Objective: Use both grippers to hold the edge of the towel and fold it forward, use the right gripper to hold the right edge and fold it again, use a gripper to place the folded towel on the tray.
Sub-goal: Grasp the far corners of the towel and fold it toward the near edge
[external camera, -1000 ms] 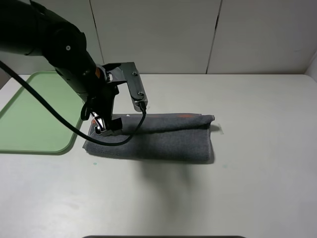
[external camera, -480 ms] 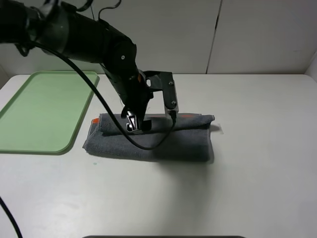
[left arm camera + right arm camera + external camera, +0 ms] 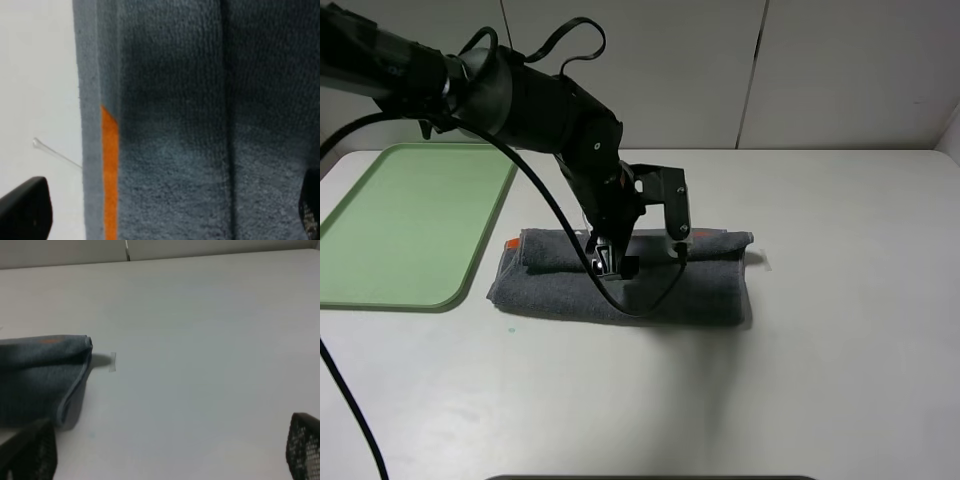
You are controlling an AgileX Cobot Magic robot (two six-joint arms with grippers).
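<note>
**A:** Where's the towel (image 3: pixel 705 288)?

**B:** It's folded into a long strip mid-counter (image 3: pixel 820 390). Its left end lies just beside the tray (image 3: pixel 400 230) rim, and an orange stripe (image 3: pixel 110 175) shows near the far edge.

**A:** Room to move?

**B:** There's bare counter in front and out to the right. A small pale scrap (image 3: pixel 111 361) lies just off the towel's right end.

**A:** And the arms?

**B:** The left end effector (image 3: pixel 610 262) hangs low over the towel's middle with its jaws spread wide, gripping nothing. Its cable (image 3: pixel 655 305) loops across the cloth. The right end effector (image 3: pixel 170 452) gapes too, empty, above bare counter right of the towel.
</note>
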